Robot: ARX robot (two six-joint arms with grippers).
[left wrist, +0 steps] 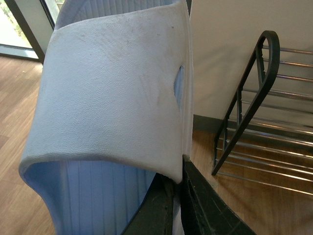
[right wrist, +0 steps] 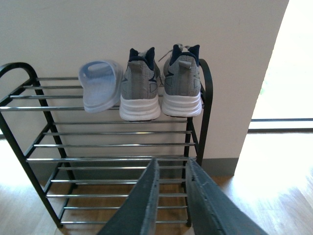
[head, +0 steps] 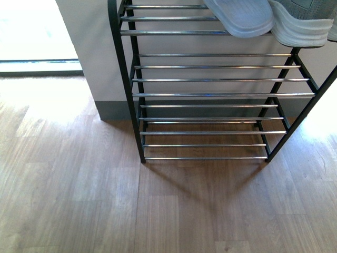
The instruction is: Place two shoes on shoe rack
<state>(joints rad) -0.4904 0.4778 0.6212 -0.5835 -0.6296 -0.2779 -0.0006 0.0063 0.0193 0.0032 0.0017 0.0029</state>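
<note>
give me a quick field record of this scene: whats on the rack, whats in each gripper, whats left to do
rack: black-framed shoe rack with chrome rods, against a wall
top tier: both grey sneakers side by side, one pale blue slide beside them
lower tiers: no shoes in view
left gripper: shut on the second blue slide, off the rack
right gripper: fingers slightly apart, nothing between them, facing the rack
left to do: set the held slide on the rack

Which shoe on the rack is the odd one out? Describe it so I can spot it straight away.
Find the black metal shoe rack with chrome rods against the pale wall. On its top tier stand two grey knit sneakers with white soles, heels outward. Beside them lies the pale blue moulded open-toe slide: flat, strapped, laceless, and without its partner on the rack.
</note>
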